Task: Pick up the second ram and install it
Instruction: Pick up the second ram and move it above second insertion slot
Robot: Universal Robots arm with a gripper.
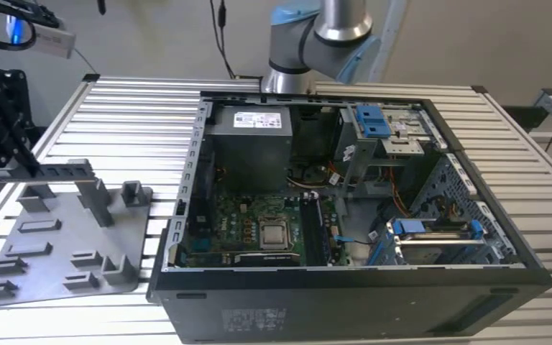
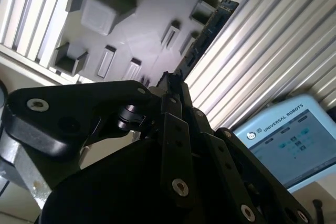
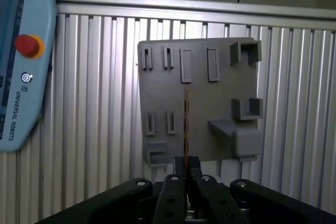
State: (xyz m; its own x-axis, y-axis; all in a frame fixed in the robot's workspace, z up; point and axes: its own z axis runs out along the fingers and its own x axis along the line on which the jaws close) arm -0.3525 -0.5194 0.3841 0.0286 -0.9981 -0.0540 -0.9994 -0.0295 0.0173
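The claw is clamped on the second ram, its two fingertips pinching the thin strip, which is seen edge-on in the first wrist view. In the second wrist view the ram runs out from the claw as a long dark strip. It hangs over the grey tray, which lies on the ribbed metal counter.

In the exterior view the claw is at the far left, holding the ram roughly level, well above the tray's tall posts. It does not touch them. The open computer case sits well apart to that view's right, with the black memory slots on its board.

The step in hand looks like carrying the ram to the case. Doing it well probably means moving steadily across to the memory slots, as the strip is already clear of the posts. The grip should be firm and square (a thin board twists easily between two pads) so the ram's edge is parallel to the slots.
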